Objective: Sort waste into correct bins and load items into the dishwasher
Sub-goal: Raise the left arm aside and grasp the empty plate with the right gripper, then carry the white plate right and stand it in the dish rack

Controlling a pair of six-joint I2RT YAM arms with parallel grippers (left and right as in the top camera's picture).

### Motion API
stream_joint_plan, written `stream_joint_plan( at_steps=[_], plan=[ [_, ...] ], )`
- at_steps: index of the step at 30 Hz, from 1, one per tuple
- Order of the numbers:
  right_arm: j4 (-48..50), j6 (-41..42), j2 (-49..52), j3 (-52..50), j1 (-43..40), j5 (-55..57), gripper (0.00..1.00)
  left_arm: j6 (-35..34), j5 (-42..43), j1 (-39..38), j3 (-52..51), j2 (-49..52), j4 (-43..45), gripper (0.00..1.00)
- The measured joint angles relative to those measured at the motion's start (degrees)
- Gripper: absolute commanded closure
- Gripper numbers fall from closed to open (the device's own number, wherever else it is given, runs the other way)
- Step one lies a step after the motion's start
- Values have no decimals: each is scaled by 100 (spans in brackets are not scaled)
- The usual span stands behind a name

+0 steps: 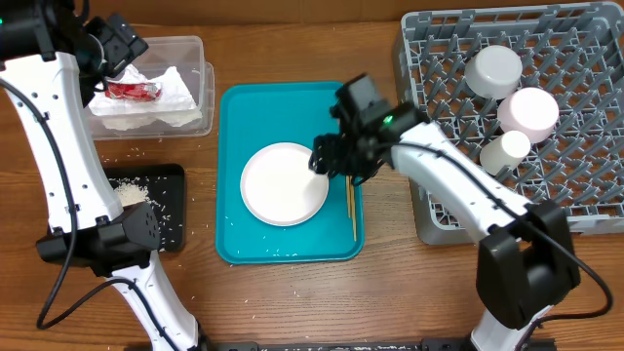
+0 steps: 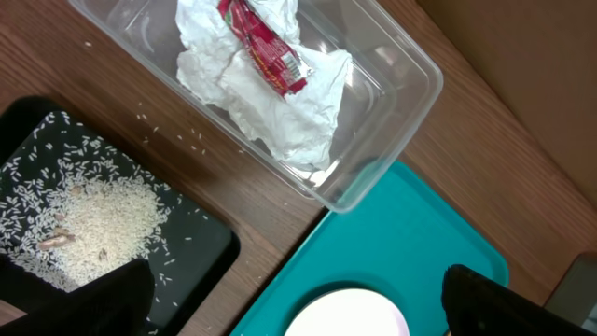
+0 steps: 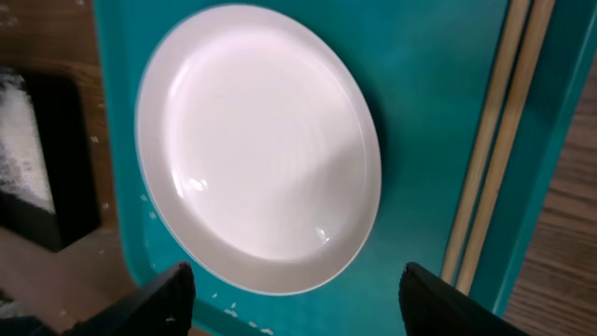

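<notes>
A white plate [image 1: 285,183] lies on the teal tray [image 1: 292,107], with wooden chopsticks [image 1: 351,205] along its right side. My right gripper [image 1: 330,156] hovers open and empty over the plate's right edge. In the right wrist view its fingers [image 3: 297,271] straddle the near rim of the plate [image 3: 256,140], with the chopsticks [image 3: 494,140] to the right. My left gripper [image 1: 122,47] is open and empty [image 2: 294,275], high above the clear tub [image 1: 200,73]. The tub holds the crumpled napkin [image 2: 280,112] and red wrapper [image 2: 266,47]. The black tray [image 1: 166,210] holds rice [image 2: 93,219].
The grey dish rack [image 1: 575,166] at the right holds a white bowl [image 1: 492,70], a pale-pink dish [image 1: 528,112] and a small white cup [image 1: 505,151]. Loose rice grains lie on the wood near the black tray and on the teal tray's front.
</notes>
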Motion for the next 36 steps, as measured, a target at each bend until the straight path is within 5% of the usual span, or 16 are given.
stream_joint_plan(
  at_steps=[5,19,30,36],
  plan=[
    [772,400,0,-780,208,201,37,0,4,31,-9,0,0,0],
    [1226,828,748,-839,214,304,45,0,22,31,-9,0,0,0],
    [1095,1097,848,-811,227,195,96,0,22,31,-11,0,0,0],
    [236,1117,903,-70,-9,256,96,0,22,31,-15,0,0,0]
  ],
)
